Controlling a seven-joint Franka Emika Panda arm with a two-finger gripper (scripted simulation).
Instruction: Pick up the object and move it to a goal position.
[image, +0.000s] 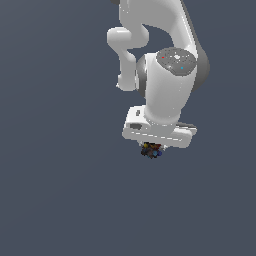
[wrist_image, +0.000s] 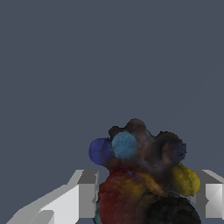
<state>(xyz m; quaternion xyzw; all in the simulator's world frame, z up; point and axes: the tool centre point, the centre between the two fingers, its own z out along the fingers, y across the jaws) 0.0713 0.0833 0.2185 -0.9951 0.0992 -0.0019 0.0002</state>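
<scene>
The object (image: 151, 150) is a tiny lumpy dark clump with blue, red, orange, yellow and black speckles. In the exterior view it peeks out from under the white hand of my gripper (image: 154, 145), which hides the fingers. In the wrist view the object (wrist_image: 131, 148) fills the gap between the two white fingers (wrist_image: 84, 194). Each finger presses against one side of it, so my gripper (wrist_image: 148, 183) is shut on the object. The object's lower part is cut off by the frame edge.
A plain grey-blue surface (image: 55, 190) fills both views. The white arm (image: 165, 55) rises behind the gripper toward the exterior view's top. No goal marker or other object shows.
</scene>
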